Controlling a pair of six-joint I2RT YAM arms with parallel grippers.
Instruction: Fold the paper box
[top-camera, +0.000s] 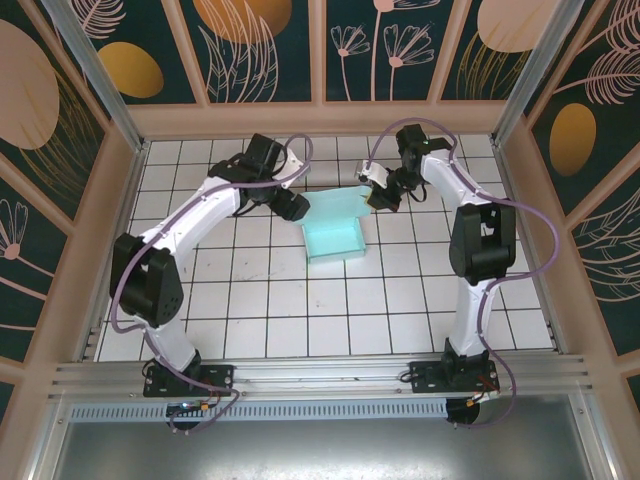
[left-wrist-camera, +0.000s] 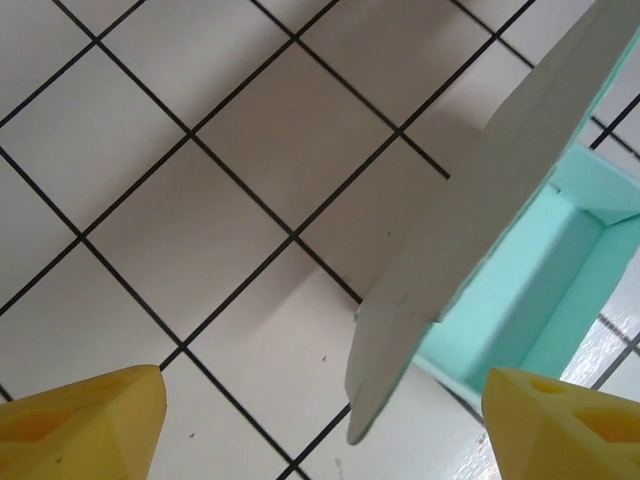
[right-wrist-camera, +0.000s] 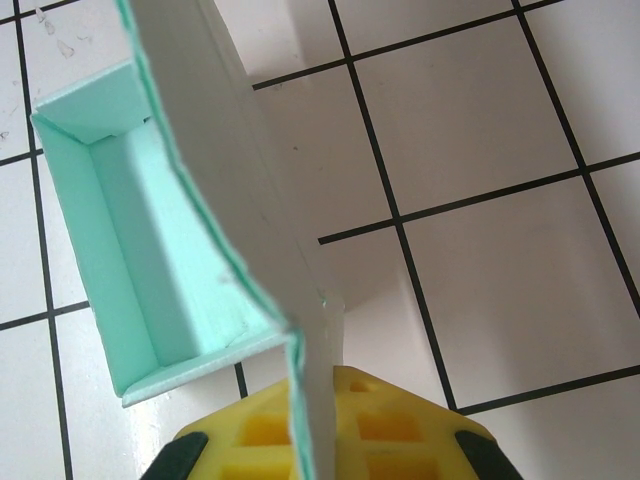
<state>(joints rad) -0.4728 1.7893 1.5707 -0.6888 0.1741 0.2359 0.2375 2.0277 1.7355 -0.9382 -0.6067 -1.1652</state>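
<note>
Bright, even light from overhead fills all three views, the pale teal thin-card paper box (left-wrist-camera: 540, 290) throws a soft grey shadow over the white black-lined tile floor (left-wrist-camera: 150, 180), and the close yellow plastic fingertips (left-wrist-camera: 90, 425) look slightly soft, out of focus.

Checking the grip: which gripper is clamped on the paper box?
The right gripper, shut on the raised flap of the paper box; the left gripper stands open, holding nothing.

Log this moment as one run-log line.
paper box: walls up, one flap raised | left gripper: open, beside box | right gripper: shut on raised flap
</note>
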